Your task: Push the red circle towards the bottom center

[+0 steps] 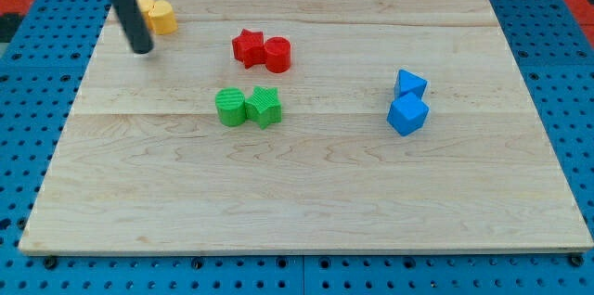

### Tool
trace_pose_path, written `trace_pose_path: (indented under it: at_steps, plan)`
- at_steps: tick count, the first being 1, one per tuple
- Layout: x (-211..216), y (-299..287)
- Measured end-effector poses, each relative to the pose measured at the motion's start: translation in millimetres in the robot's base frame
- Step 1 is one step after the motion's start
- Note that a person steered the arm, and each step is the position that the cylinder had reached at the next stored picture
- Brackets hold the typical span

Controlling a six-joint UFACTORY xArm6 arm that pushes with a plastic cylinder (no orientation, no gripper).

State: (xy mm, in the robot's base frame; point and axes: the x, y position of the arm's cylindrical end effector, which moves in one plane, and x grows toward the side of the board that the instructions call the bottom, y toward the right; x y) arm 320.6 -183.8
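Observation:
The red circle [277,54] sits on the wooden board [306,193], above the board's middle, touching a red star [248,46] on its left. My tip [142,50] is at the board's upper left, well to the left of the red blocks. It stands just below and left of two yellow blocks [159,16]. The rod slants up to the view's top edge.
A green circle [230,107] and a green block [264,106] sit side by side just below the red pair. Two blue blocks [408,103] stand close together at the right. Blue pegboard surrounds the board.

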Motion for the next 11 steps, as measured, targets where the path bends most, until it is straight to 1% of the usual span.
trace_pose_path:
  at_steps: [1,2,3,4,5,7,8,9,10,11]
  plan:
    - [-4,95]
    - [24,168]
    - [31,214]
    - [9,238]
    - [37,268]
    - [68,268]
    - [68,285]
    - [110,227]
    - [176,222]
    - [204,226]
